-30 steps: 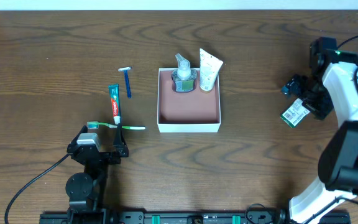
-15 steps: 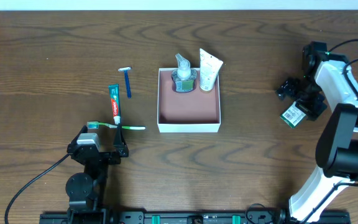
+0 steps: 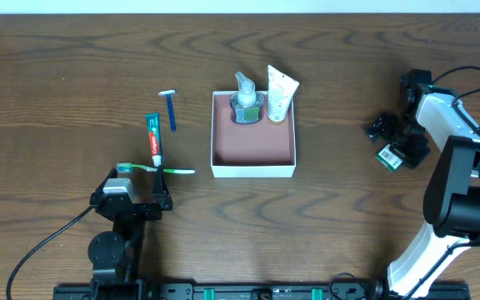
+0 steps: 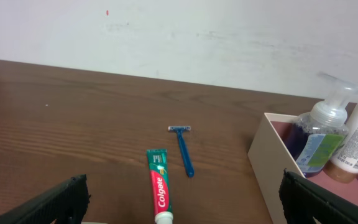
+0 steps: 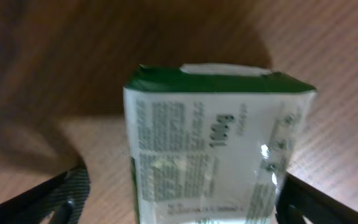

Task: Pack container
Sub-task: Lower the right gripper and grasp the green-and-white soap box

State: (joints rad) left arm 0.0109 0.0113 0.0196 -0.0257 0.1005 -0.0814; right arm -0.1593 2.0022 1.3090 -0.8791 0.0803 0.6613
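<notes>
At three o'clock from the container point(image 3: 253, 170) (mid-table, bottle and tube standing along its twelve o'clock wall), the right gripper point(image 3: 382, 127) has swung toward eight o'clock. It's lining up on the green-and-white box point(image 3: 390, 156), fingers spread and unclosed, so a pickup looks close. The left gripper point(image 4: 182, 190) idles, fingers apart.

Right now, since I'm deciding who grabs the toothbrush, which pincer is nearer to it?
Left. The left pincer sits just below the toothbrush in the overhead view; the right pincer is far off past the container, at a green-and-white packet.
</notes>
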